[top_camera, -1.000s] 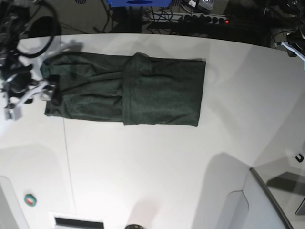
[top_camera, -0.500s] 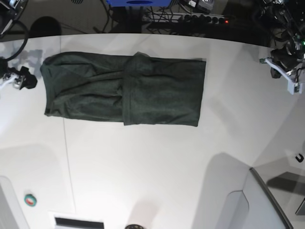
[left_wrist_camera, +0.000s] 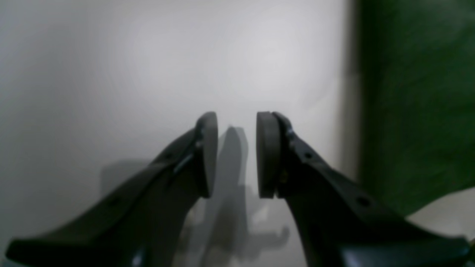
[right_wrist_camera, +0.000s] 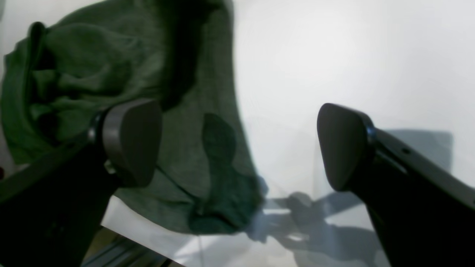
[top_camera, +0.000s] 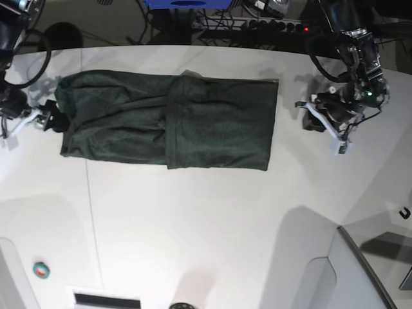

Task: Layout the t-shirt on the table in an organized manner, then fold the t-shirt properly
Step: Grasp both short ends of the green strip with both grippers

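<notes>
The dark green t-shirt (top_camera: 170, 120) lies flat on the white table (top_camera: 206, 225) as a long folded rectangle, with one layer lapped over its middle. My left gripper (top_camera: 308, 116) is just off the shirt's right edge. In the left wrist view this gripper (left_wrist_camera: 236, 155) is empty, with its pads a narrow gap apart over bare table (left_wrist_camera: 148, 66), and the shirt's edge (left_wrist_camera: 415, 92) is to its right. My right gripper (top_camera: 56, 120) is at the shirt's left edge. In the right wrist view it (right_wrist_camera: 237, 144) is wide open, with one pad over bunched cloth (right_wrist_camera: 207, 74).
A green and red round button (top_camera: 40, 270) sits near the front left edge. A grey panel (top_camera: 360, 270) stands at the front right. Cables and a power strip (top_camera: 257, 26) run behind the table's far edge. A dark slot (top_camera: 106, 300) is at the front.
My left arm has swung in from the table's right side to the shirt's right edge. My right gripper has moved back against the shirt's left edge. The shirt has not moved.
</notes>
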`<state>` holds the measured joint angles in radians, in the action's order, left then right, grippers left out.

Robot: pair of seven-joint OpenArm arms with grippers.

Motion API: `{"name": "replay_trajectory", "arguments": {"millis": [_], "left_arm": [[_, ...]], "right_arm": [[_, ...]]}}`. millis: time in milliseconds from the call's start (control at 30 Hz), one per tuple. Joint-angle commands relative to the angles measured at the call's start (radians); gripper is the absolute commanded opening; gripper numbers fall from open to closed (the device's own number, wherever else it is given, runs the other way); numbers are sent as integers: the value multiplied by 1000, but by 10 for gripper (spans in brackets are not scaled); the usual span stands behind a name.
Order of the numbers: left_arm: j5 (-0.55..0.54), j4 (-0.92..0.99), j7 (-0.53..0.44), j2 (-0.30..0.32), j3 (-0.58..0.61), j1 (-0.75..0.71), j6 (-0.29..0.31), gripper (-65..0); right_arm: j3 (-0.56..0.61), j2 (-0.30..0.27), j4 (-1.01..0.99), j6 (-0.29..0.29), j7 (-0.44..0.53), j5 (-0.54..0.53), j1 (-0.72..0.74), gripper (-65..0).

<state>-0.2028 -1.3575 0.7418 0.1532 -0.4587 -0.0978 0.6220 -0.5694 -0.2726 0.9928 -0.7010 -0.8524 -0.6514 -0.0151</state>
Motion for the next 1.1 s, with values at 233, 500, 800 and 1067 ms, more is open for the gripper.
{"name": "replay_trajectory", "arguments": {"millis": [233,500,800,1067], "left_arm": [[-7,135,-172,12,160,10,0,-476],[-8,134,-176,-10,203,17,0,-476],[-7,134,-176,-50,205,48,0,-476],[-7,134,-175,-54,205,54,0,-476]], "right_arm": [[9,78,108,3,-164,46,-38,-104],[110,89,107,3,-172,40,-39,-105],[114,114,105,3,-170,40,-32,-111],[162,115,105,3,-169,40,-23,-114]]}}
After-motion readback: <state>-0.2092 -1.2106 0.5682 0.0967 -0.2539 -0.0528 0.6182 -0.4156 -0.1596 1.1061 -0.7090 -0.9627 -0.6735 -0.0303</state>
